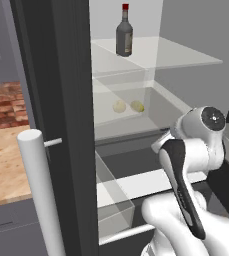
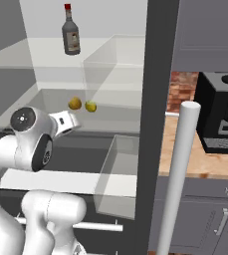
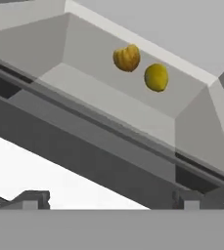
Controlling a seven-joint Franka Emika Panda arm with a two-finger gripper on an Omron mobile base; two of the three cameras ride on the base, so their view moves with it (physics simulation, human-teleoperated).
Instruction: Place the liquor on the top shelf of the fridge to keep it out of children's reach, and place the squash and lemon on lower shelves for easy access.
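Observation:
The fridge (image 1: 56, 75) stands open, showing its pale interior. On the top shelf (image 1: 186, 57) the liquor (image 1: 124, 35) stands upright, a dark bottle with a red cap, also seen from the right as the liquor (image 2: 71, 36). One shelf lower, the squash (image 1: 119, 106) and the lemon (image 1: 137, 106) lie side by side near the back wall. The hand view shows the lobed squash (image 3: 127, 57) left of the lemon (image 3: 156, 77). My gripper (image 3: 109, 200) is open and holds nothing. It hangs in front of the fridge, well short of the fruit, below their shelf; from the right, the gripper (image 2: 75, 122) points inward.
Thick silvery bar handles (image 1: 38, 190) (image 2: 180, 174) stick out from the open doors on both sides. A clear drawer (image 2: 118, 174) sits pulled out low in the fridge. A black coffee machine (image 2: 220, 114) stands on the wooden counter (image 2: 185, 154) at right.

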